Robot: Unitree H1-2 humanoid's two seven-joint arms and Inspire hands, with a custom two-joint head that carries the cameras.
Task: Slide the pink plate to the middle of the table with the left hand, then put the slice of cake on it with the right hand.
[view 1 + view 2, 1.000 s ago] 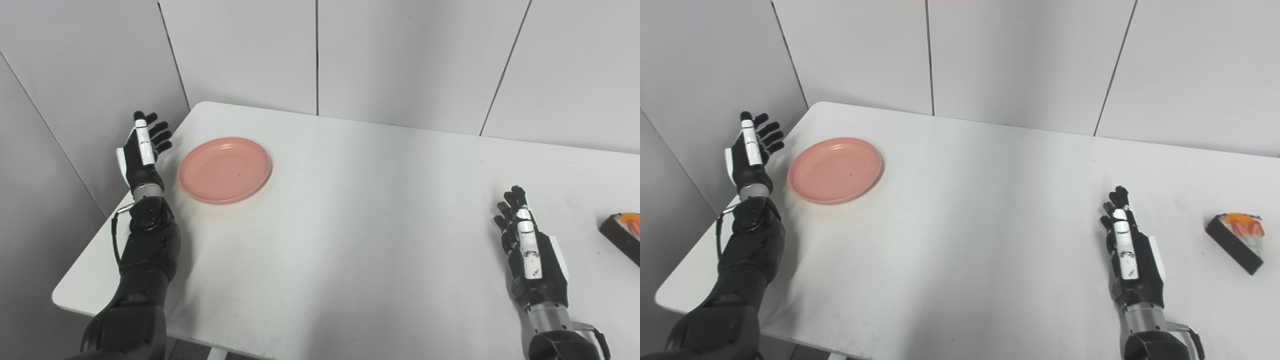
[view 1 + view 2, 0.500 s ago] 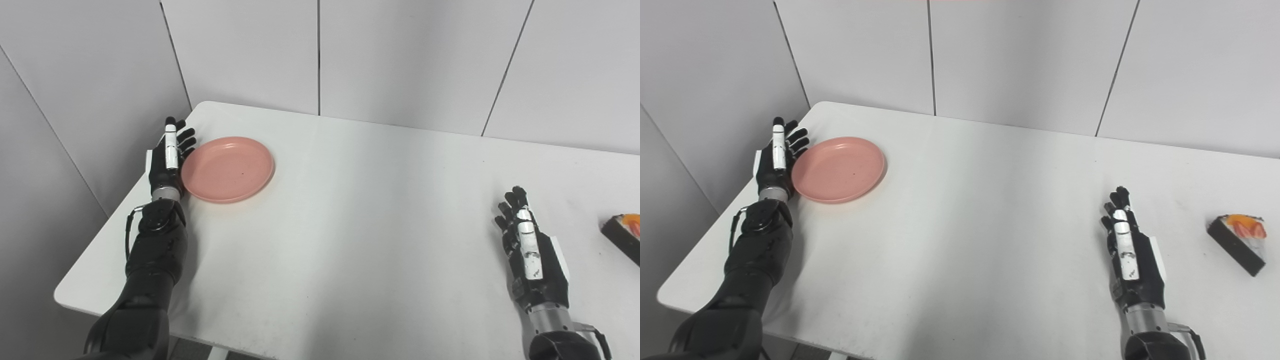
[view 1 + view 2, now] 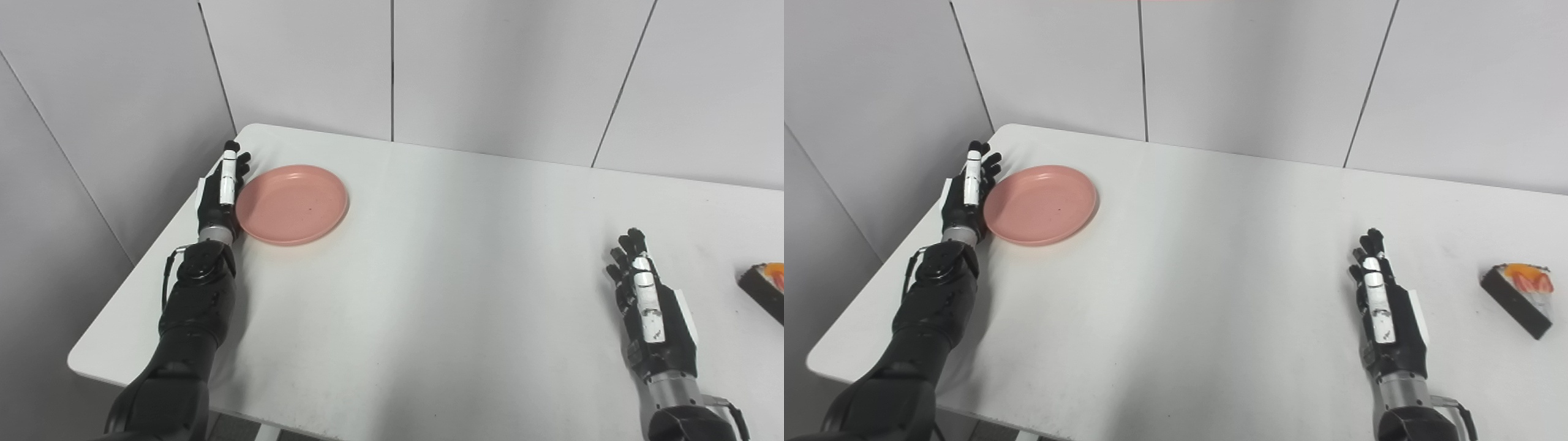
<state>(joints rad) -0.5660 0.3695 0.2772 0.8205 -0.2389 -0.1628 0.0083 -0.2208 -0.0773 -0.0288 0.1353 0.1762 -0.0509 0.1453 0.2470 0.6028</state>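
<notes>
Left eye view: empty pink plate near white table's far left corner, left hand flat against its left rim, fingers straight, holding nothing, right eye view: right hand empty with fingers extended, cake slice well right of it.
</notes>
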